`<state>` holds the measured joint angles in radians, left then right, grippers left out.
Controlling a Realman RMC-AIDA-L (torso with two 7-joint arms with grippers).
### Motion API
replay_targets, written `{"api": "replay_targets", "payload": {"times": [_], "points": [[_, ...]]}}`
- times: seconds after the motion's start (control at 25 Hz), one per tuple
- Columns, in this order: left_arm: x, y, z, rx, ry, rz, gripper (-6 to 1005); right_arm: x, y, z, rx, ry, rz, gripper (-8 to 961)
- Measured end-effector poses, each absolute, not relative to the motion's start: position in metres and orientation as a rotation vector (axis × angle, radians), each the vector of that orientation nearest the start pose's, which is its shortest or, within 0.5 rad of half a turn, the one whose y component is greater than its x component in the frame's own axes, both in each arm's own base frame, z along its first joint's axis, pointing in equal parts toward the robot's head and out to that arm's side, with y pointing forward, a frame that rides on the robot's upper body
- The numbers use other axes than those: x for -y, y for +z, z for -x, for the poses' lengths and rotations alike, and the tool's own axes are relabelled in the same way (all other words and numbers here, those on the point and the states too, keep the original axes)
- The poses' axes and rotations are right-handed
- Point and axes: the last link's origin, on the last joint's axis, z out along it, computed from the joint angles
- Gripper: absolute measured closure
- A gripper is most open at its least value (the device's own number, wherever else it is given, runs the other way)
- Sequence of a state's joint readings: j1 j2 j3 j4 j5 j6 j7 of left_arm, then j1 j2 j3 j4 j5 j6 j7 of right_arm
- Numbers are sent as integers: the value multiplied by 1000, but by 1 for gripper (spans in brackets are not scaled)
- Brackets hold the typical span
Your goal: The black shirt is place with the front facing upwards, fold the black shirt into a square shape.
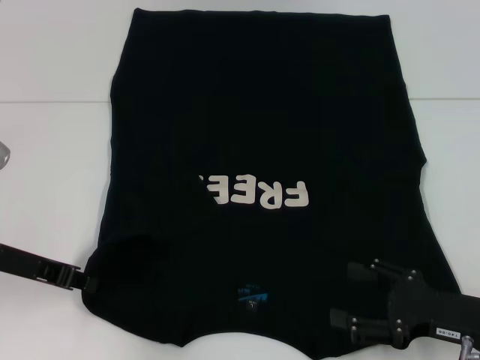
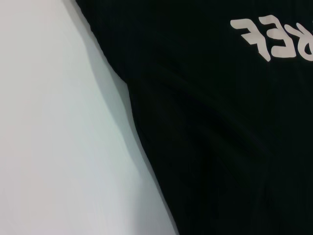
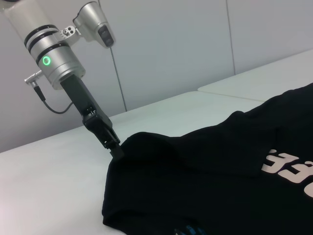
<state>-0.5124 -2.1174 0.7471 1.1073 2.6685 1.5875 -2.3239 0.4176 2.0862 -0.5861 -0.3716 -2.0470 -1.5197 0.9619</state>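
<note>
The black shirt (image 1: 262, 127) lies spread front-up on the white table (image 1: 45, 165), its cream lettering (image 1: 251, 193) near the middle and the small blue neck label (image 1: 251, 294) at the near edge. My left gripper (image 1: 88, 281) is at the shirt's near left shoulder edge. In the right wrist view the left gripper (image 3: 116, 152) is closing on that edge, and the fabric (image 3: 146, 142) bulges up beside it. My right gripper (image 1: 345, 291) hovers open over the near right shoulder with nothing between its fingers. The left wrist view shows only shirt (image 2: 220, 147) and table (image 2: 54, 122).
A seam (image 1: 52, 101) between two white table panels runs across behind the shirt's middle. A small grey object (image 1: 4, 156) pokes in at the left edge. Grey wall panels (image 3: 171, 44) stand behind the table.
</note>
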Motion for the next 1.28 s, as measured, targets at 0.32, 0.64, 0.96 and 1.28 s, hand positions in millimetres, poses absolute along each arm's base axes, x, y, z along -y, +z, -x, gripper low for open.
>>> {"api": "replay_targets", "payload": {"times": [0.32,0.64,0.96,1.28], "points": [[-325,42,301,1506,169,2349,872,-265,-46,-311,-565,724,2688,30],[-325,43,301,1528,162,2339,986,-266,-45,-311,-571,732,2683,30],[-321,52,302,1584,64,2304,985,-273,-25,-317,-713,833,2529,30],[-313,64,309,1567,62,2251,986,-289,40,-342,-1178,941,2217,30]]}}
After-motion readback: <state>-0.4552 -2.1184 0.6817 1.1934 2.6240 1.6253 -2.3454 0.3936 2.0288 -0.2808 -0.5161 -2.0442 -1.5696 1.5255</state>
